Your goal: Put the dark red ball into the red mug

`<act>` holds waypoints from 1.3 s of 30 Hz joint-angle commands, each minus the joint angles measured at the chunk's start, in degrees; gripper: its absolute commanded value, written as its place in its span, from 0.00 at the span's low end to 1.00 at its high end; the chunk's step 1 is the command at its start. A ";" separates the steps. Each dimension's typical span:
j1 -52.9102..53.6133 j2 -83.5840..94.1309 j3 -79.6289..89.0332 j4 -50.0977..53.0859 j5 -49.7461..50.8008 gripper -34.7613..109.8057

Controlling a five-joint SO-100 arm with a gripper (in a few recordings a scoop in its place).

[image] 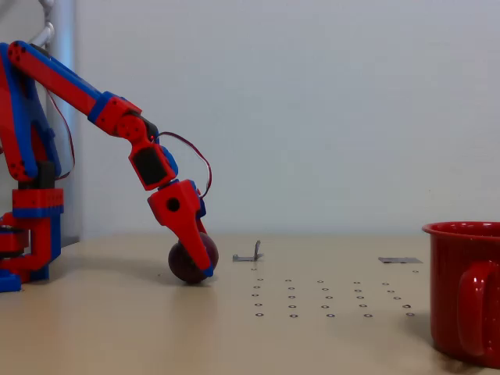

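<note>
The dark red ball (184, 264) rests on the beige table (117, 328) at centre left of the fixed view. My red and blue gripper (201, 266) reaches down over it, one finger (195, 242) lying across the ball's front with its tip near the table. The other finger is hidden behind the ball, so whether the jaws press on it is unclear. The red mug (466, 291) stands at the far right edge, near the front, partly cut off by the frame, with its handle facing the camera.
The arm's base (27, 234) stands at the far left. A grid of small holes (328, 297) marks the table between ball and mug. A small metal bracket (251, 253) and a flat grey tab (400, 260) lie further back.
</note>
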 commanded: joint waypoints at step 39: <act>-1.67 -4.75 -16.35 -7.91 -2.55 0.54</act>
